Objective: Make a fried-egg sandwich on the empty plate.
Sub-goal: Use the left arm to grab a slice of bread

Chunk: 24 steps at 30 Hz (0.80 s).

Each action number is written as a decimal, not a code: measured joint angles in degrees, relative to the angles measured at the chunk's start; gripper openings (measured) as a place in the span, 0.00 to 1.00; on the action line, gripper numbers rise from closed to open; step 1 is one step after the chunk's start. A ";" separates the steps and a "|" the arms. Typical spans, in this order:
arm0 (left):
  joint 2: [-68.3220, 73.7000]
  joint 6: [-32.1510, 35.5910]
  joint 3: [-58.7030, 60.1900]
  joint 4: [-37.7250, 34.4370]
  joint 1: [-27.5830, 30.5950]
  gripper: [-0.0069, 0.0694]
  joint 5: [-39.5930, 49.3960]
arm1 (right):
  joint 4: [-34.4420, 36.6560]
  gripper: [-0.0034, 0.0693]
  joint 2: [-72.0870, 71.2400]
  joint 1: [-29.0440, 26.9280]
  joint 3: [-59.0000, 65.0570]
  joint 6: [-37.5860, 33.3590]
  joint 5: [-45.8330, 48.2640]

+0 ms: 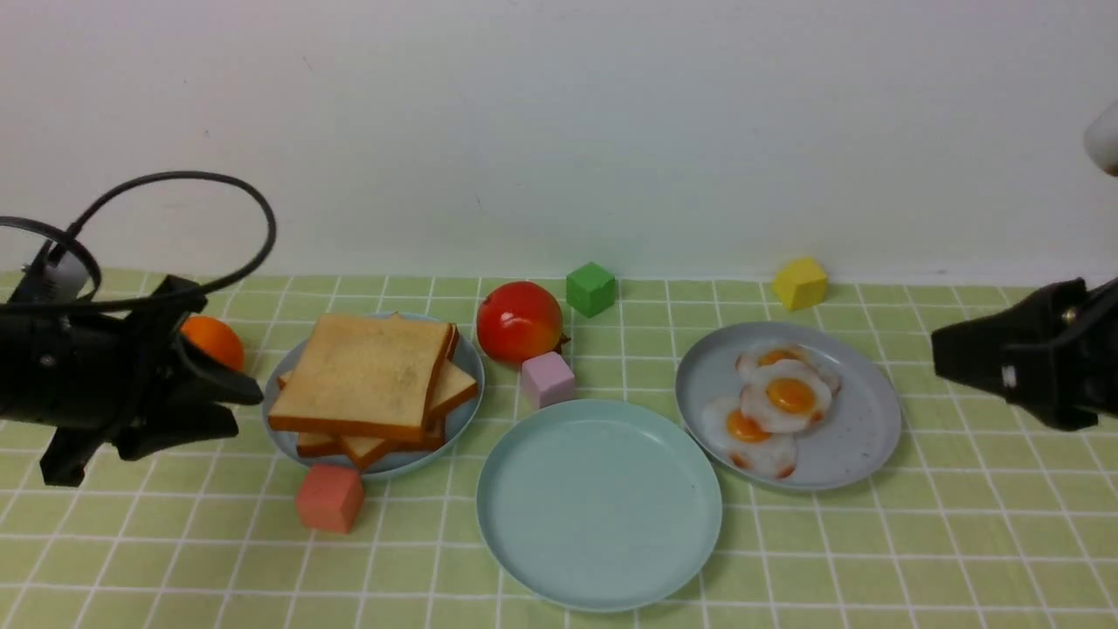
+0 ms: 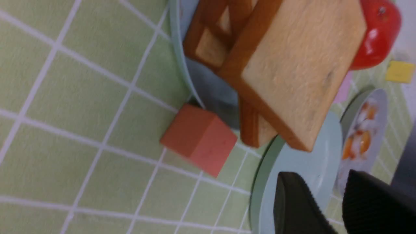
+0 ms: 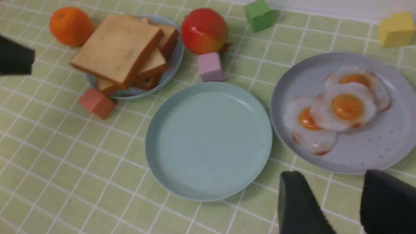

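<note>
Bench under a green checked cloth (image 1: 961, 542). The empty plate (image 1: 598, 507) is mint green and round, so it has no long axis. It sits flat, rim up, mid-bench toward the front edge, and its face is bare. The sandwich is not yet assembled. The toast is stacked on a light-blue plate (image 1: 393, 465), left of the empty plate and slightly behind it, the two rims near but apart. The top toast slice (image 1: 367, 371) is square and lies broad face up, its sides roughly parallel to the bench edges. The slices under it are turned to other angles, with corners poking out to the right and front; the slice count is not readable. There are three fried eggs (image 1: 790, 395), yolks up, on a grey plate (image 1: 860, 441) just right of the empty plate. They overlap in a short row running rear-right to front-left, the middle one on top. The left gripper (image 1: 244, 409) is at the left edge beside the toast plate, pointing right, its jaws parted a moderate way with nothing between them. The right gripper (image 1: 943, 354) is at the right edge, pointing left toward the grey plate without touching it; its jaws are likewise parted and empty. An orange (image 1: 212, 341) lies behind the left gripper. A red toy fruit (image 1: 519, 321) sits behind the empty plate, with a pink cube (image 1: 548, 378) just in front of it. A green cube (image 1: 590, 288) and a yellow cube (image 1: 800, 282) are near the rear edge. A salmon cube (image 1: 329, 498) sits at the toast plate's front rim.
</note>
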 joint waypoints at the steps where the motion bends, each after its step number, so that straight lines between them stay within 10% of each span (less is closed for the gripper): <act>1: 0.47 0.90 0.00 -0.93 0.44 0.43 0.07 | 0.62 0.48 0.00 0.11 0.00 -0.59 0.93; 11: 7.64 9.25 -0.02 -6.85 0.76 0.62 -1.05 | 5.27 0.49 0.00 0.18 -0.07 -1.84 7.45; 24: 14.44 19.31 -0.07 -18.25 0.76 0.63 -2.01 | 9.00 0.49 0.00 0.18 -0.13 -1.88 8.94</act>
